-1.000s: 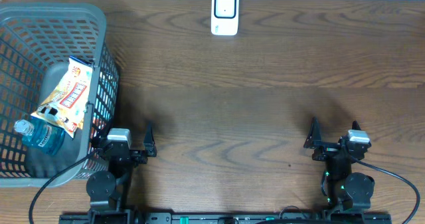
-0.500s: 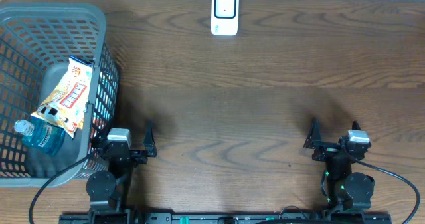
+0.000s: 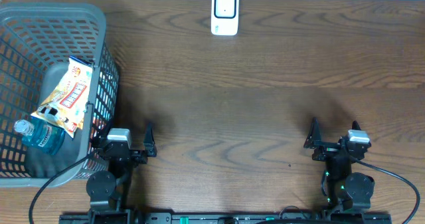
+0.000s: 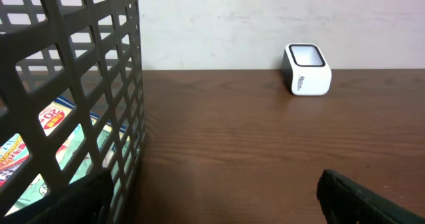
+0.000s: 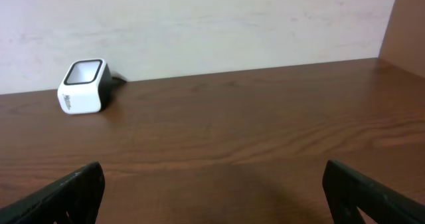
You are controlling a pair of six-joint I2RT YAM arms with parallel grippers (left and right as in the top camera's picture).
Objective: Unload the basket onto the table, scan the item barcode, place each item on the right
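A white barcode scanner (image 3: pixel 225 12) stands at the table's far edge; it also shows in the left wrist view (image 4: pixel 307 69) and the right wrist view (image 5: pixel 84 86). In the grey mesh basket (image 3: pixel 99 24) at the left lie an orange-and-white snack packet (image 3: pixel 72 94) and a blue bottle (image 3: pixel 42 132). My left gripper (image 3: pixel 124 132) stands open beside the basket's near right corner, its jaws wide with nothing between them. My right gripper (image 3: pixel 333 125) stands open near the front right, also holding nothing.
The basket's wall (image 4: pixel 73 91) fills the left of the left wrist view, close to the left finger. A white wall runs behind the table's far edge. Bare brown wood lies between the grippers and the scanner.
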